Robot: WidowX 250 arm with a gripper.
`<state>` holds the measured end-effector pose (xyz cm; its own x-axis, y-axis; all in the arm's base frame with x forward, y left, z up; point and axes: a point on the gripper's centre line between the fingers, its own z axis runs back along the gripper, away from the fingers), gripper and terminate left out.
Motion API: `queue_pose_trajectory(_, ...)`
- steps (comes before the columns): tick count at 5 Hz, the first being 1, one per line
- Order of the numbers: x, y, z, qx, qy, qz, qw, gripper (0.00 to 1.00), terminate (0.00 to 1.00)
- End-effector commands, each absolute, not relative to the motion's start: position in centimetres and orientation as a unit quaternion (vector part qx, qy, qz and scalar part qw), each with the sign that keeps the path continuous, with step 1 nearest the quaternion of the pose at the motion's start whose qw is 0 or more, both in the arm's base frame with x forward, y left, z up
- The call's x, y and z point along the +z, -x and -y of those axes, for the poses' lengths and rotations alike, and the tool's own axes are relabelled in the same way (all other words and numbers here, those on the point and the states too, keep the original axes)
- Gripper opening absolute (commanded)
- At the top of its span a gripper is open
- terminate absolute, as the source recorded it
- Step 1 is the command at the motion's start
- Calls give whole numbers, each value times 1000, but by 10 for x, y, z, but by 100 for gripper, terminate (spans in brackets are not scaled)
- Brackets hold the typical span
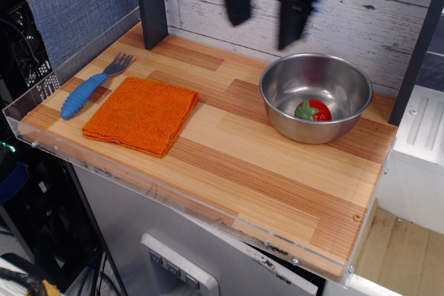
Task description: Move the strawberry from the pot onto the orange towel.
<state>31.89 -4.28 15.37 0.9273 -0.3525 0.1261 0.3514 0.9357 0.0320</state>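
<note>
The red strawberry (313, 110) with its green top lies inside the steel pot (277, 88) at the right rear of the wooden table. The orange towel (142, 114) lies flat on the left half of the table. My gripper (263, 22) hangs in the air above the table's back, up and to the left of the pot, blurred by motion. Its two dark fingers (236, 1) stand wide apart with nothing between them. It touches neither the pot nor the strawberry.
A blue-handled fork (90, 86) lies to the left of the towel. A dark post (151, 5) stands at the back left, and a white plank wall runs behind. A clear plastic lip (104, 171) edges the table's front and left.
</note>
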Motion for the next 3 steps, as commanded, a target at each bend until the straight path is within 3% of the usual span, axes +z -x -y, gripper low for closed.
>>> queue_pose_trajectory(1,106,-349,53,-205,-36,76,975,100,0)
queue_pose_trajectory(3,73,-385,44,-170,-33,51,984,100,0)
